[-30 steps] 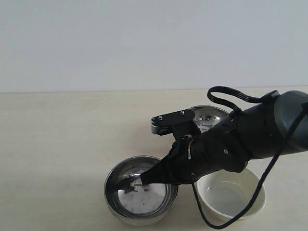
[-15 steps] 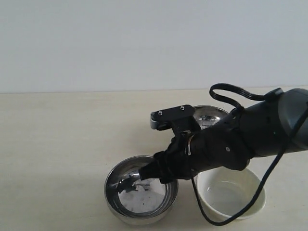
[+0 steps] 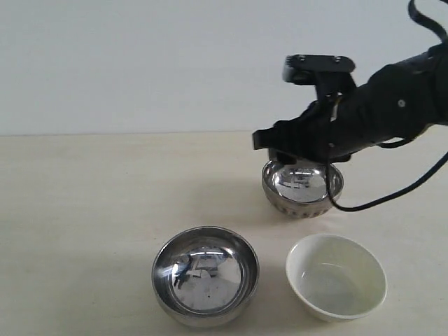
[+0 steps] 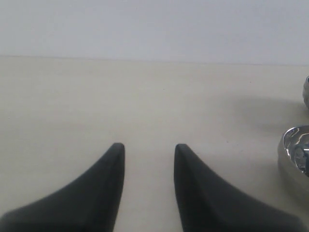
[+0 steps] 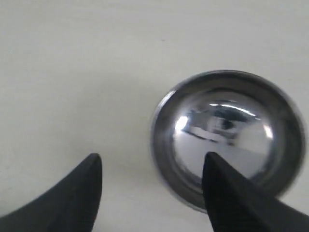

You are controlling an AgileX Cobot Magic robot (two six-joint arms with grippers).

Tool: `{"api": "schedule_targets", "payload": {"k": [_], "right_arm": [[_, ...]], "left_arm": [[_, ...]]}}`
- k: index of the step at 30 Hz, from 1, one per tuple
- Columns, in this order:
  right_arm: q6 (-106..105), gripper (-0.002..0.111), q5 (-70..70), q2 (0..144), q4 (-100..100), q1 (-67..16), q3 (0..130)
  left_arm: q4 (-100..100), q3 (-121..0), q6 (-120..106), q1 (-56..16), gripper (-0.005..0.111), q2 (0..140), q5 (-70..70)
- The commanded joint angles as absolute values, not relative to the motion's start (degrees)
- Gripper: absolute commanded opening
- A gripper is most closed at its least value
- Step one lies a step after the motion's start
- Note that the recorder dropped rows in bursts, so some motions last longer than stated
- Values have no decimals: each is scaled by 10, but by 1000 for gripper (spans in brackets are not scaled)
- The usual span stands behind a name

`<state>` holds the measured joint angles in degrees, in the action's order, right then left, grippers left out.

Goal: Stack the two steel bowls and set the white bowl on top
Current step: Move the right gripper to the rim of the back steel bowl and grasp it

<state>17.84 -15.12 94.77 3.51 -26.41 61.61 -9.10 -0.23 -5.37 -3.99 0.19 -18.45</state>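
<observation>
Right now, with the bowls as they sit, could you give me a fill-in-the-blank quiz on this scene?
The table carries ___ bowls in all. The right gripper, near the ribbed steel bowl, has its jaws ___. The left gripper grips ___. The non-metal bowl is coloured ___.
Missing words: three; open; nothing; white.
</observation>
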Motion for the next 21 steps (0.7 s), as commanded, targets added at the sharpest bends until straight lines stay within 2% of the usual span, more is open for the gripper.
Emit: {"api": "schedule_targets", "payload": {"k": [1, 7, 18, 21], "right_arm": [[191, 54, -191, 947, 37, -191, 618], [191, 54, -214, 982, 37, -143, 618], [198, 54, -119, 1081, 36, -143, 618], [204, 44, -101, 1098, 36, -143, 618]], "left_arm": [[-92, 0, -55, -38, 32, 0, -181], [-92, 0, -55, -38, 32, 0, -181], [-92, 0, -55, -38, 32, 0, -181], [-92, 0, -55, -38, 32, 0, -181]]}}
